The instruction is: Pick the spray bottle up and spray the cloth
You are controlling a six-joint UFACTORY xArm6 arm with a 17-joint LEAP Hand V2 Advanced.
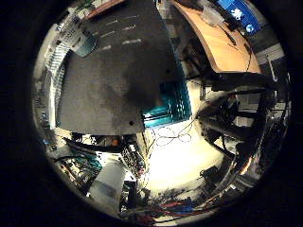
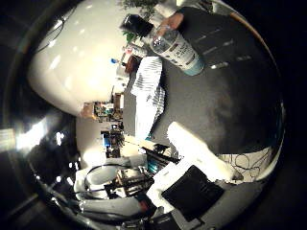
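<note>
A dark grey work mat (image 2: pixel 225 96) covers the table, with a cluttered lab floor beyond its edges. The spray bottle (image 2: pixel 175 48) stands upright on the mat, a reddish-brown object behind it. The striped cloth (image 2: pixel 149 91) lies just beside it, at roughly seven o'clock from the bottle. The robot hand (image 2: pixel 196 158) holds nothing, its white finger extended. Judged step: approach, before any grasp. Next: descend over the bottle. Open mat remains; the cloth sits near the mat's edge.

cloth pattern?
The cloth is white with thin dark stripes, lying on the dark table; clearest in the thumb side palm view.
</note>
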